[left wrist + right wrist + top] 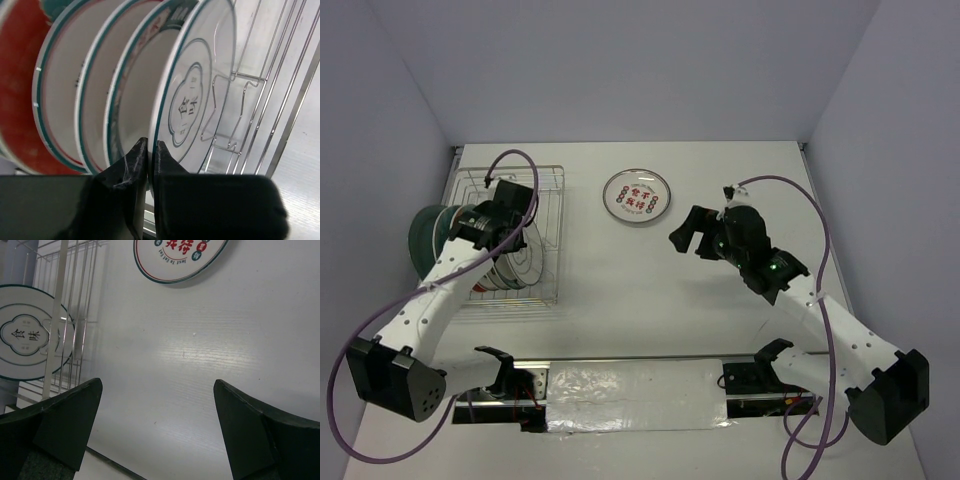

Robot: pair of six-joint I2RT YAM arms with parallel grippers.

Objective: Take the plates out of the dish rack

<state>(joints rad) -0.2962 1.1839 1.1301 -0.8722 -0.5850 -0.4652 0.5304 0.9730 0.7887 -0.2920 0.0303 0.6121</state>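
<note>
Black fingers (125, 172) of the left arm fill the bottom of the left wrist view. The left jaws are clenched on the rim of the front white plate (200, 75), one finger on each face with only the plate's edge between them. That plate stands on edge in the dish rack (260, 100) and shows its back: teal ring lines and a cloud-shaped mark with characters in it. Just behind it stand more white plates (65, 85) with teal rims, packed close in a row, and a red plate (15, 100) stands at the far end of that row. Wire prongs (225, 107) rise just beside the gripped plate on its other side.

From above, the left arm (430, 300) reaches over the rack, which sits at the left of the tabletop (650, 290) toward its far edge. A dark teal plate (425, 235) shows at the rack's left end; whether it is inside the wires I cannot tell.

The right jaws are released, their two fingers (65, 425) spread wide with the tabletop showing between them. The right arm (790, 285) hangs over the right half of the tabletop, well apart from the rack, with its jaws pointing left toward it. One white plate with red characters (636, 195) lies flat on the tabletop between the rack and the right arm, touching neither.
</note>
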